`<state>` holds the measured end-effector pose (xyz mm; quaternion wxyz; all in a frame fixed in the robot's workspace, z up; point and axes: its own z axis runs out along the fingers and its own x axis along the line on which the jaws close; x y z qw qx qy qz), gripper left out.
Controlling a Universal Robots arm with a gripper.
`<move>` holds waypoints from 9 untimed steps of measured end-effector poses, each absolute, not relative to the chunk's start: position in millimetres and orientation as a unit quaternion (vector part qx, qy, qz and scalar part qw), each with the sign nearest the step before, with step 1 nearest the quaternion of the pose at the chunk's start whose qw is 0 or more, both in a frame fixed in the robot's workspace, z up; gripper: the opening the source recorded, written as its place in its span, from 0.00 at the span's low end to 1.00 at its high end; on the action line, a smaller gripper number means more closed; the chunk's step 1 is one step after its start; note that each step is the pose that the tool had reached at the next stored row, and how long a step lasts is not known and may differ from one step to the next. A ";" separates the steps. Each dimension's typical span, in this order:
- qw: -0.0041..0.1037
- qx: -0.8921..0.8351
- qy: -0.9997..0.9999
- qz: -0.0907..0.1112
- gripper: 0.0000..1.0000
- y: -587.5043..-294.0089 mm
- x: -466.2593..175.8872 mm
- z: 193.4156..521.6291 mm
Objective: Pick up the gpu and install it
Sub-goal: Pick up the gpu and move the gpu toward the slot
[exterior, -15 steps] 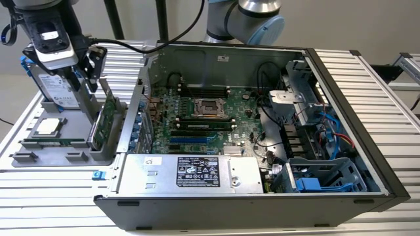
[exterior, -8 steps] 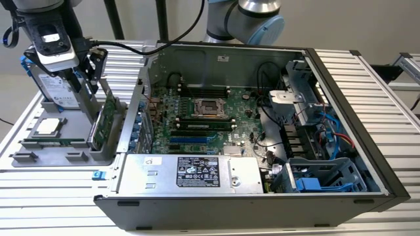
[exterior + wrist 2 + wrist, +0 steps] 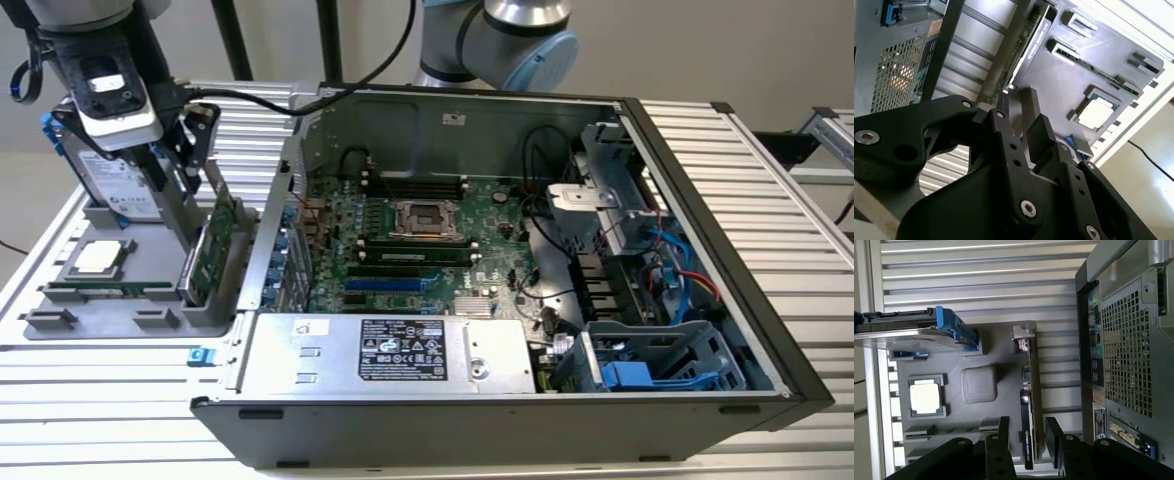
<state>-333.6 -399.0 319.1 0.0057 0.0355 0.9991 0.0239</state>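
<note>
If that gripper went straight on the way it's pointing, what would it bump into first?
Most likely the gpu: in the first wrist view it stands on edge in the gray tray, directly ahead of the open gripper. How near it is remains unclear.

I can read nothing clearly: the power supply label point(image 3: 400, 350) and the gpu point(image 3: 1032, 390) edge lettering are too small.

Looks like a robotics lab, hardware-assembly test cell. Opened PC tower point(image 3: 441, 430) lying on slatted aluminium desk point(image 3: 107, 400), grey parts fixture point(image 3: 114, 322) with loose components just beside it, robot arm point(image 3: 521, 40) over the far side.
</note>
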 end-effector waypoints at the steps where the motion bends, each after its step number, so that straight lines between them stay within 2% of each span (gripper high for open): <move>1: 0.006 0.035 0.999 0.024 1.00 -399.0 -333.6 318.6; 9: 0.006 0.035 0.999 0.024 1.00 -399.0 -333.6 317.0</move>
